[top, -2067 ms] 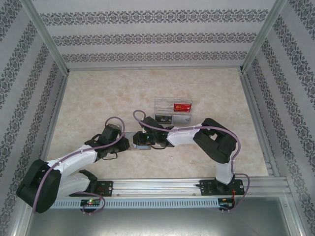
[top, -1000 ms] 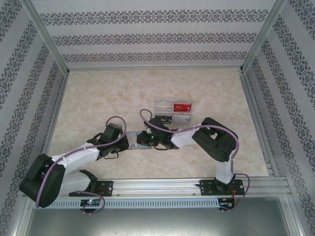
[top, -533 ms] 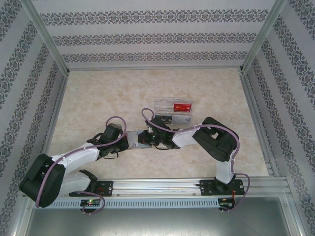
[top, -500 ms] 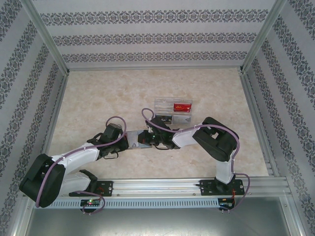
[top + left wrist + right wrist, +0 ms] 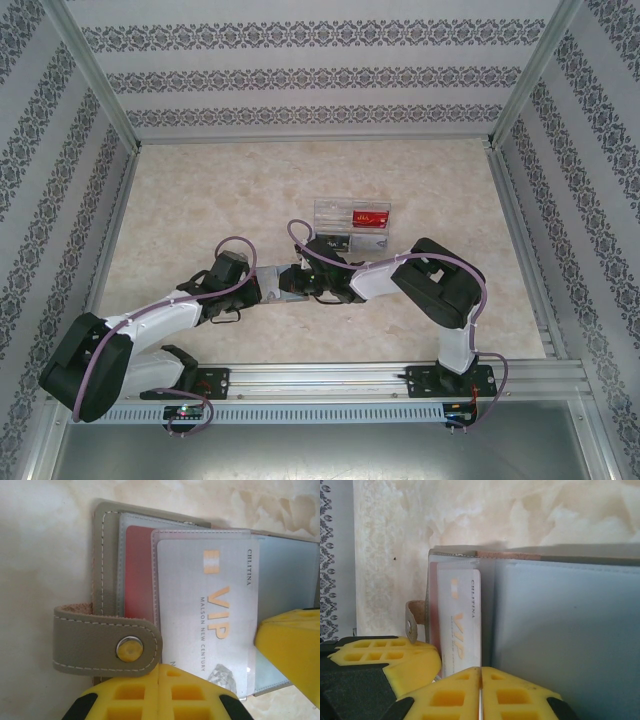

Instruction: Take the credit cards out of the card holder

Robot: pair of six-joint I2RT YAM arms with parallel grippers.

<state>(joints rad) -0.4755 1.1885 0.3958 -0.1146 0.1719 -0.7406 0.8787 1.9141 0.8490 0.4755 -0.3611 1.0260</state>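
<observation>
L gripper (image 5: 158, 675) and R gripper (image 5: 480, 675) both closed at card holder (image 5: 106, 575).
L wrist cam shows you red card (image 5: 137, 570) under VIP card (image 5: 210, 605); top cam: arms bent inward toward it.

A robot test booth; wallpapered walls (image 5: 320, 75), aluminium frame (image 5: 99, 85), marble-look tabletop (image 5: 200, 190).

Open card holder (image 5: 287, 284) flat on table (image 5: 200, 200), between left gripper (image 5: 159, 672) at its left and right gripper (image 5: 480, 675) at its right. Top sleeve holds lettered card (image 5: 210, 610), overlapping second card (image 5: 137, 570) beneath. Holder's tab (image 5: 100, 647) lies across one edge. Behind, right of holder: tray (image 5: 330, 212), loose cards (image 5: 370, 215) inside.
</observation>
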